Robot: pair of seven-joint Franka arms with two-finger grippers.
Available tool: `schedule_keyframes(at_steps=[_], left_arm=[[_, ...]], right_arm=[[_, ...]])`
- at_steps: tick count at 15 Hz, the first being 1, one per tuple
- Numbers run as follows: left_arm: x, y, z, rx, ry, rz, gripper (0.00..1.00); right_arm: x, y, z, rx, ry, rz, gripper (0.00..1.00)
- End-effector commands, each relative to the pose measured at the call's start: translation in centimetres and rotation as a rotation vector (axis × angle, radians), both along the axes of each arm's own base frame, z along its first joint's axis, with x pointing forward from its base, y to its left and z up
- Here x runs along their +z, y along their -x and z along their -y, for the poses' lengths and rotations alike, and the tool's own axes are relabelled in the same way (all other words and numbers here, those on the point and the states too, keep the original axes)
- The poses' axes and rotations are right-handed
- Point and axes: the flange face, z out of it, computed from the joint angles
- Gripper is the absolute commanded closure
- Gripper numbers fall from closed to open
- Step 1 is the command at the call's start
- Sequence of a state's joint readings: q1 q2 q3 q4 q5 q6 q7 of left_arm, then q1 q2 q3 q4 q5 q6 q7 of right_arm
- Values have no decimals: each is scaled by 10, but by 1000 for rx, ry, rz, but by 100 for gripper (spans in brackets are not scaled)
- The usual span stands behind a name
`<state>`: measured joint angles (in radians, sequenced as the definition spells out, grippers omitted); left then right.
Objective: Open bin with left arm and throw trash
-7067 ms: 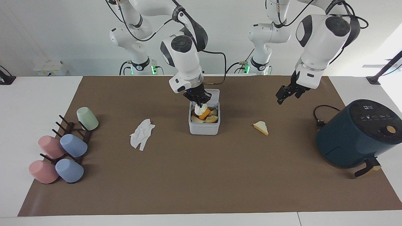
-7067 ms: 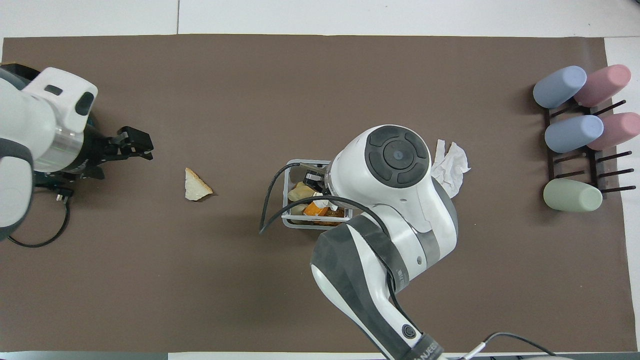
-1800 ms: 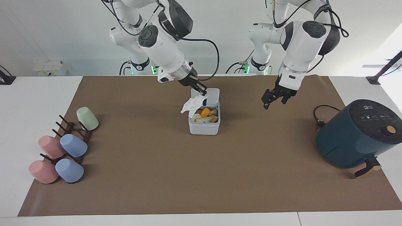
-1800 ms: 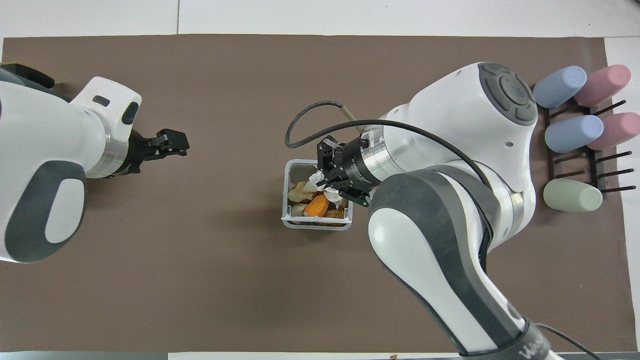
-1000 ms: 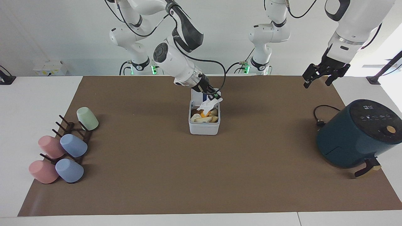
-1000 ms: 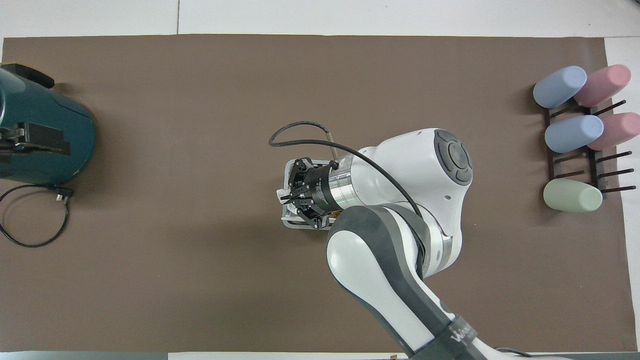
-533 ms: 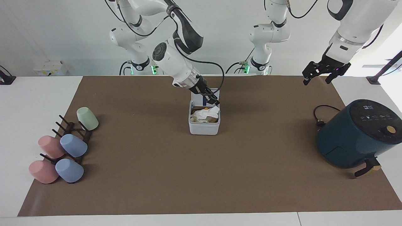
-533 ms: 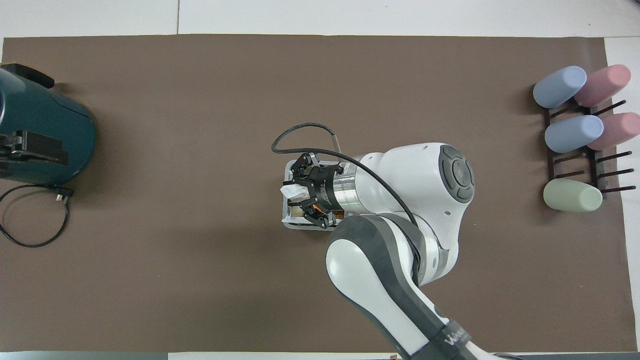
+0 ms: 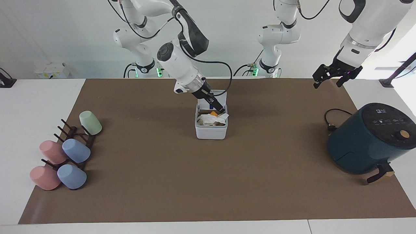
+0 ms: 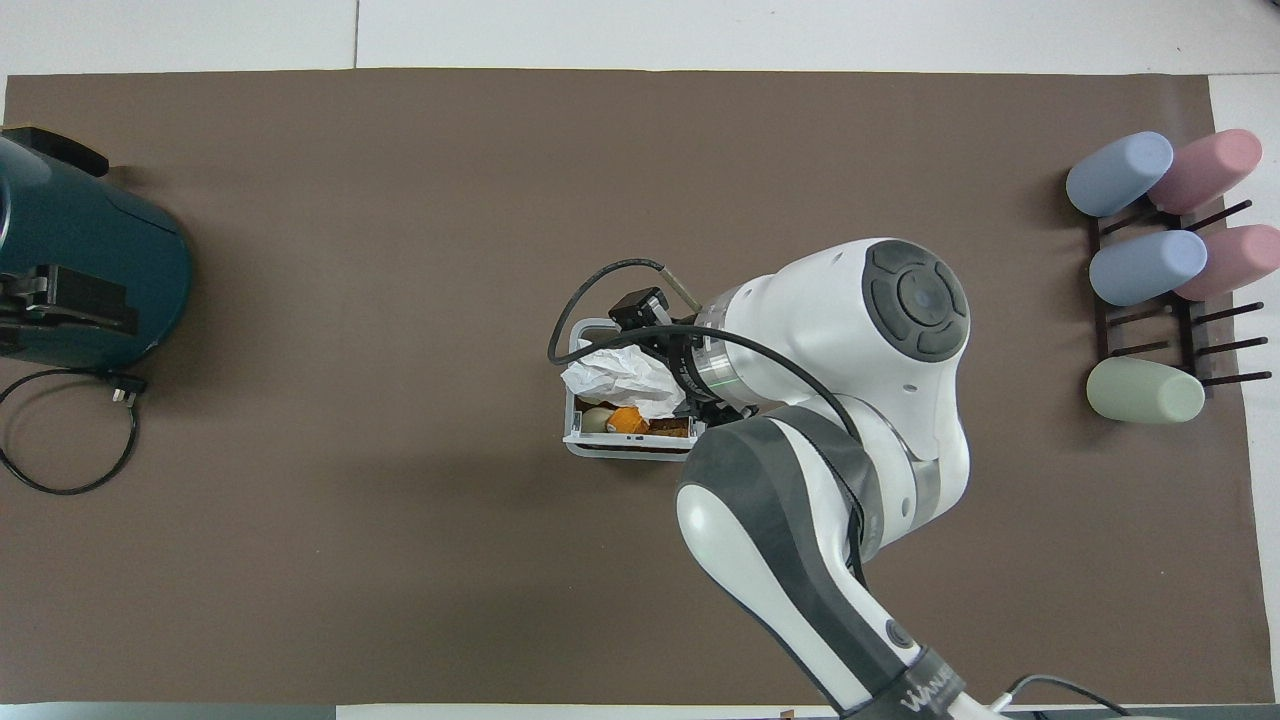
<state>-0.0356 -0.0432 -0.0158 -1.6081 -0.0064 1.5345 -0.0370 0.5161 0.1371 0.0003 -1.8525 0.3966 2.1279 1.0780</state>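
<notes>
The small square white-grey plastic bin (image 9: 211, 130) (image 10: 578, 430) stood on the brown mat near the middle of the table (image 9: 42, 94), its hinged lid (image 9: 216, 97) raised upright on the side nearer the robots. Inside it lay a crumpled white tissue (image 9: 213, 119) (image 10: 620, 375) on top of other scraps, among them an orange piece (image 9: 213, 113) (image 10: 627, 420) showing at the tissue's edge.

The right arm's end effector (image 9: 217, 106) was at the bin's mouth, just above the tissue, with the arm slanting down from the robots' end and its forearm angled steeply toward the bin. Its fingers appeared wide apart and clear of the tissue, though the lid and wrist crowded them and I cannot tell for sure; in the overhead view the wrist covered them.

The left arm's end effector (image 9: 330, 75) hung high over the mat's corner at the left arm's end of the table, wrist bent downward, its fingers spread apart and holding nothing.

A large dark teal air fryer (image 9: 370, 138) (image 10: 85, 275) sat at that same end, farther from the robots, its black cord (image 9: 331, 118) (image 10: 60, 435) looped beside it. At the right arm's end, pastel plastic cups (image 9: 76, 150) (image 10: 1145, 265) lay on a dark wooden rack (image 9: 83, 138) (image 10: 1150, 320).
</notes>
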Motion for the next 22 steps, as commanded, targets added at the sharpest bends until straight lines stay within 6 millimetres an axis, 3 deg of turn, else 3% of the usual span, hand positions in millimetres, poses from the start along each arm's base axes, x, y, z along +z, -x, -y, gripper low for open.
schedule_keyframes(at_steps=[1, 7, 11, 14, 17, 22], left_arm=[[0, 4, -3, -15, -22, -11, 0], [0, 5, -2, -18, -25, -14, 0], [-1, 4, 1, -31, -42, -15, 0], [0, 5, 2, -81, -62, -12, 0], [1, 3, -2, -53, -58, -3, 0], [5, 1, 1, -17, -55, 15, 0]], right_arm=[[10, -18, 26, 232, 106, 55, 0], [36, -39, 91, 622, 302, 120, 0], [84, -47, 160, 717, 316, 83, 0], [125, -34, 200, 770, 376, 86, 0], [150, -26, 250, 748, 376, 22, 0], [143, -16, 280, 803, 374, -19, 0]])
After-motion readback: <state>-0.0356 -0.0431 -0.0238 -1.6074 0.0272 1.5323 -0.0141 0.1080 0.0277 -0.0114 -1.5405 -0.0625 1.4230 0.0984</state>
